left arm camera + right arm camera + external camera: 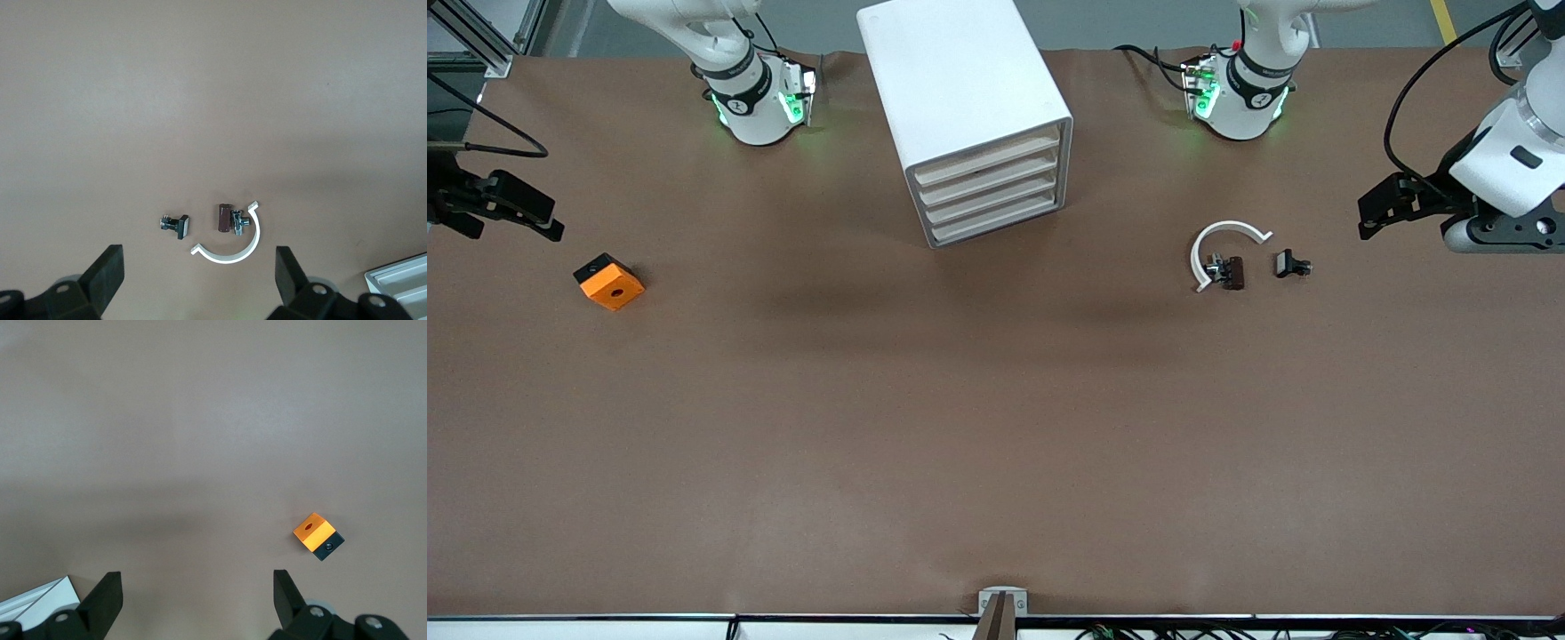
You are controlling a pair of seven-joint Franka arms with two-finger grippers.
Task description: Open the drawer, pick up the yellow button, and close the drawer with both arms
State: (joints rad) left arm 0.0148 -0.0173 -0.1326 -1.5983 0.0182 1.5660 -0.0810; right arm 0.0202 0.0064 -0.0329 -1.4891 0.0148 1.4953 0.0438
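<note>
The tall white cabinet [960, 80] stands between the two arm bases. All four cream drawer fronts are flush. The uppermost drawer [989, 158] is closed. The button is hidden; no orange-capped button shows in any view. My left gripper [1378, 218] hangs open and empty over the left arm's end of the table, and in the left wrist view [200, 260] it is wide open above bare table. My right gripper [516, 222] hangs open and empty over the right arm's end, and it shows wide open in the right wrist view [197, 583].
An orange square block with a hole [609, 282] lies near the right gripper and shows in the right wrist view [315, 532]. A white curved clip [1232, 227], a small brown part [1233, 272] and a small black part [1291, 264] lie near the left gripper.
</note>
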